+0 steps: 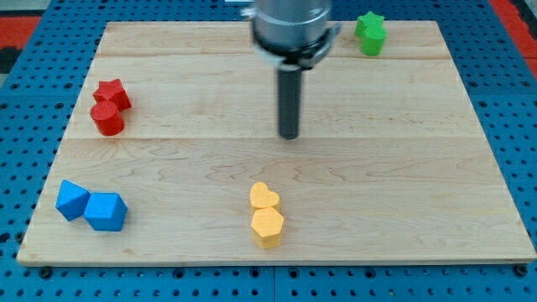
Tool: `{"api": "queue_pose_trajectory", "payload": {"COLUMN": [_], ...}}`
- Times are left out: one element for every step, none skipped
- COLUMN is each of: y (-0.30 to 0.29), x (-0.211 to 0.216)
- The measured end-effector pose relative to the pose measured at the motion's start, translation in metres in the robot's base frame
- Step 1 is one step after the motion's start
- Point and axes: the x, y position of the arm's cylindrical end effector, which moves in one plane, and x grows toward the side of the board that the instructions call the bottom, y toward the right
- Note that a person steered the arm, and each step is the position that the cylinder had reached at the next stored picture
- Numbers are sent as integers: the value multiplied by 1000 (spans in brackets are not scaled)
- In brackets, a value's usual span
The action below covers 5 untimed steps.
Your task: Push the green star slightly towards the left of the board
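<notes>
Sitting squat, green star (pixel 370 32), top-right.

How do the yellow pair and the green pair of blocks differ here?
The yellow heart and yellow hexagon sit at the view's bottom centre; the green star and second green block sit top right. Yellow shapes read clearly; green ones less so. Both pairs touch, clear of my tip.

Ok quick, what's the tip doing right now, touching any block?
My tip: free, touching nothing, mid-board. The green star sits apart from it, toward the view's top right, against a second green block.
</notes>
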Motion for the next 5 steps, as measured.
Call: {"api": "queue_pose_trajectory", "payload": {"y": [89, 157, 175, 164, 106], "x": [-69, -128, -179, -219, -223]}}
